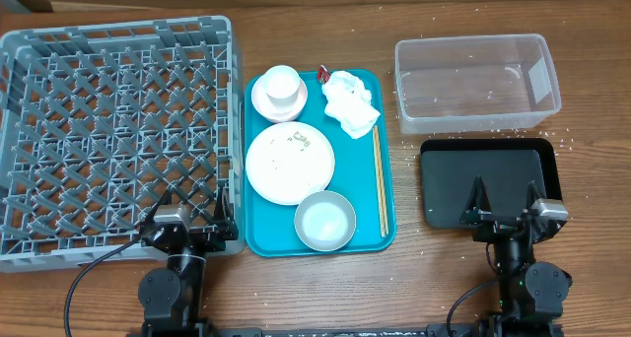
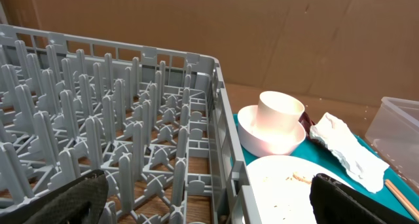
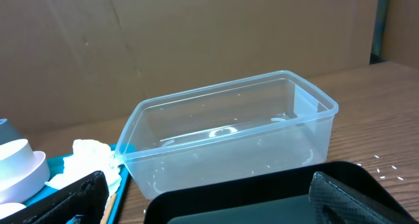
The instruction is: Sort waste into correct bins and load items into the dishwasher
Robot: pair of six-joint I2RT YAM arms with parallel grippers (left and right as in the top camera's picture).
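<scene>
The grey dish rack [image 1: 118, 30] fills the table's left side. On the teal tray [image 1: 357, 169] lie a white cup in a bowl [image 1: 281, 86], a white plate [image 1: 289, 163] with crumbs, a steel-grey bowl [image 1: 324, 221], a crumpled napkin [image 1: 352, 102] and a red wrapper [image 1: 323, 73]. The clear tub [image 1: 476, 81] stands at the back right, with the black tray [image 1: 490, 169] in front of it. My left gripper [image 1: 192, 211] hovers open over the rack's near right corner [image 2: 216, 152]. My right gripper [image 1: 506, 199] hangs open above the black tray's [image 3: 262, 194] near edge. Neither holds anything.
Wooden chopsticks [image 1: 381, 179] lie along the teal tray's right side. Pale grains [image 1: 493, 132] are scattered on the wood around the tub and the black tray. Cardboard walls stand behind the table.
</scene>
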